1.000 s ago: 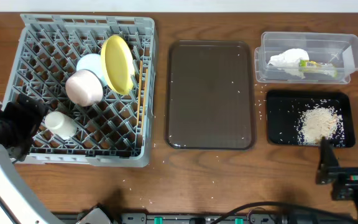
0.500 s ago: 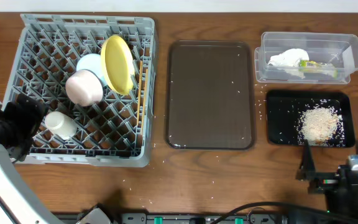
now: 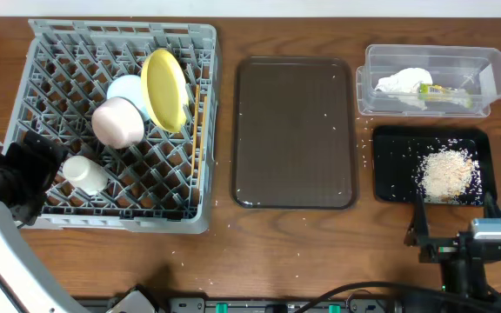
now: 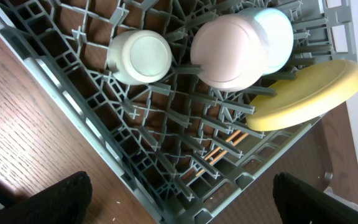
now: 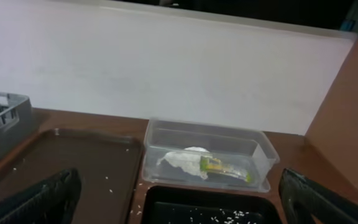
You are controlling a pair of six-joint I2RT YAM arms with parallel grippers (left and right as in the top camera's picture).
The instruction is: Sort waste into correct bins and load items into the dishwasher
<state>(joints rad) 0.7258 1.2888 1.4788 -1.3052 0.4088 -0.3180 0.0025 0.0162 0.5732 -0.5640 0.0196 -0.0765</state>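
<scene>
Left claw (image 3: 46, 174) and right claw (image 3: 456, 222) were released, empty.
Left of the brown tray (image 3: 295, 132), dish rack (image 3: 76, 52) held plate (image 3: 165, 89), blue bowl (image 3: 125, 87), pink bowl (image 3: 117, 123), cup (image 3: 83, 173), chopsticks (image 3: 200, 139); right of it, clear tub (image 3: 433, 50) held tissue (image 3: 403, 83), wrapper (image 3: 446, 92).

Grey rack (image 3: 59, 52) holding yellow plate (image 3: 165, 89) on edge, pink bowl (image 3: 117, 123), blue bowl (image 3: 126, 89), cup (image 3: 83, 172) — tissue (image 3: 403, 82) and wrapper (image 3: 446, 94) in clear tub (image 3: 494, 65)

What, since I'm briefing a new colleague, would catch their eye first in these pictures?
The grey dish rack on the left, loaded with a yellow plate on edge, a pink bowl, a blue bowl and a cream cup. On the right, a clear tub holds a white tissue and a wrapper, and the black tray beside it carries a rice pile.
</scene>
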